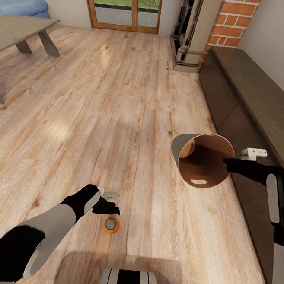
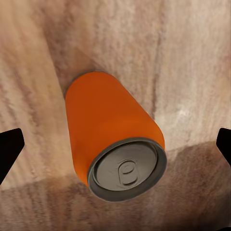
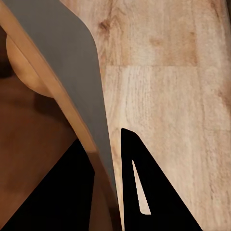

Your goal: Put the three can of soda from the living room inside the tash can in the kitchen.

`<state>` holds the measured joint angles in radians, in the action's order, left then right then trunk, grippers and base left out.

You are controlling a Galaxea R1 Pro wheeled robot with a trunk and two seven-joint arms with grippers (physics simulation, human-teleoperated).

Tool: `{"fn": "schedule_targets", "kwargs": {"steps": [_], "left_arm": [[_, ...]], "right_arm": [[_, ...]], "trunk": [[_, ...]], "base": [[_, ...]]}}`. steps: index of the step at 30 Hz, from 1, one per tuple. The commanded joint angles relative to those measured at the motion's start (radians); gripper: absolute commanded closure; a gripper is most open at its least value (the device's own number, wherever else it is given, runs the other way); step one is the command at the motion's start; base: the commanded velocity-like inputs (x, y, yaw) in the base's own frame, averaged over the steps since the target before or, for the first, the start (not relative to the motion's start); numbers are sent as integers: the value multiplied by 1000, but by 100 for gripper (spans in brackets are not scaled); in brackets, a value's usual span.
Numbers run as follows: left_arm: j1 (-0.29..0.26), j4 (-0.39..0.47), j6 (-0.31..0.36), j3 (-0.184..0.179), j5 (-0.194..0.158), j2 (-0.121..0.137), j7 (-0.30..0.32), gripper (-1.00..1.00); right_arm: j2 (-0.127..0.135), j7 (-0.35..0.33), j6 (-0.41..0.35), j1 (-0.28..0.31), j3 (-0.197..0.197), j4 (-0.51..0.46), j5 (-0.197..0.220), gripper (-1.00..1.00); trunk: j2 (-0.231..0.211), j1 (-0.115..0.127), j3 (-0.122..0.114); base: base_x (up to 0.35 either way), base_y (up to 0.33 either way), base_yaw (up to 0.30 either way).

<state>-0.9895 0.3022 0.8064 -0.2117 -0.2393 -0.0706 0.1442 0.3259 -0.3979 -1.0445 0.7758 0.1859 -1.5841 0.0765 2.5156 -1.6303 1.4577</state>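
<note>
The light wood floor (image 1: 119, 105) of the living room is seen across the head view, with a blue sofa (image 1: 21, 2) at about ten o'clock, a low coffee table (image 1: 20, 28) just below it, a glazed door (image 1: 122, 5) at twelve o'clock, a brick fireplace (image 1: 234, 16) at one o'clock and a dark sideboard (image 1: 254, 100) along the three o'clock side. The trash can (image 1: 203, 161) is held off the floor at about four o'clock, tipped so that its brown inside and an oval handle cut-out are turned toward the camera. Its rim is pinched by the right end effector (image 1: 227, 162); in the right wrist view the wall of the bin (image 3: 72, 82) is seen passing between the two dark fingers (image 3: 144, 192). The left end effector (image 1: 109, 209) is held at about six o'clock, directly above an orange soda can (image 1: 112, 224) standing upright on the floor. In the left wrist view the can (image 2: 113, 132) is seen between widely spread fingertips (image 2: 9, 149), which are apart from it on both sides.
</note>
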Motion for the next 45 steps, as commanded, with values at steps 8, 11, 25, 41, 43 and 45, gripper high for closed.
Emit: {"fn": "schedule_targets", "kwargs": {"steps": [8, 11, 25, 41, 43, 45], "left_arm": [[0, 0, 0, 0, 0, -3, 0, -100], [0, 0, 0, 0, 0, -3, 0, -100], [0, 0, 0, 0, 0, -3, 0, -100], [16, 10, -40, 0, -1, -3, 7, -100], [17, 10, -40, 0, -1, -3, 7, -100], [17, 10, -41, 0, -2, -3, 6, -100]], "right_arm": [[1, -3, -3, 0, 0, 0, 23, 100], [1, -4, -3, 0, 0, 0, 23, 100], [-1, -4, -3, -1, 0, 0, 23, 100], [-3, -4, -3, -1, -3, 0, 23, 100], [-4, -5, -3, -1, -3, 0, 23, 100], [-4, -5, -3, -1, -3, 0, 23, 100]], "trunk": [[0, 0, 0], [0, 0, 0], [0, 0, 0], [0, 0, 5], [0, 0, 5], [0, 0, 6]], "base": [[-161, 0, 0], [-38, 0, 0], [-4, 0, 0], [37, 0, 0], [6, 0, 0], [3, 0, 0]]}}
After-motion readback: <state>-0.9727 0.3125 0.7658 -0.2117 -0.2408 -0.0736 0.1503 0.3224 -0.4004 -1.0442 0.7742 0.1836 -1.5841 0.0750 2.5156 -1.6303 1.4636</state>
